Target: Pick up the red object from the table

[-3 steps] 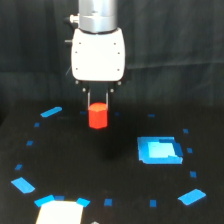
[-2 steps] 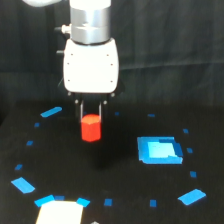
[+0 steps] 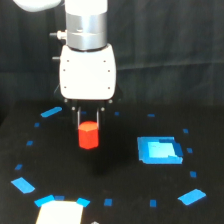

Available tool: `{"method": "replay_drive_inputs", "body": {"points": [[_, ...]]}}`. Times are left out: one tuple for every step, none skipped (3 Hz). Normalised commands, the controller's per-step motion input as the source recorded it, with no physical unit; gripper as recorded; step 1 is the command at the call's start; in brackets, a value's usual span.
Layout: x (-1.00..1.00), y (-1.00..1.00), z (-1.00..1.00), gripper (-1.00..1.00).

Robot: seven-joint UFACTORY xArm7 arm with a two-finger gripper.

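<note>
The red object [image 3: 88, 135] is a small faceted red-orange block in the exterior view, left of centre. My gripper [image 3: 88, 131] hangs from the white arm body [image 3: 88, 70] directly above it, with its two thin dark fingers [image 3: 78, 120] closed against the block's upper sides. The block looks raised off the black table [image 3: 120, 185], though the gap beneath it is hard to judge. The fingertips are partly hidden behind the block.
A larger blue square patch [image 3: 158, 150] lies to the exterior view's right of the block. Small blue tape marks [image 3: 51, 112] ring the table. A white sheet [image 3: 59, 212] sits at the bottom edge, and a dark curtain hangs behind.
The arm has shifted toward the exterior view's left, carrying the red object along between its fingers. The blue patch stayed put.
</note>
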Motion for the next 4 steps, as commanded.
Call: {"method": "replay_drive_inputs", "body": {"points": [[0.39, -0.2, 1.0, -1.0], [0.32, -0.08, 0.61, -1.0], [0.0, -0.53, -0.5, -1.0], [-0.1, -0.7, -0.63, -0.99]]}}
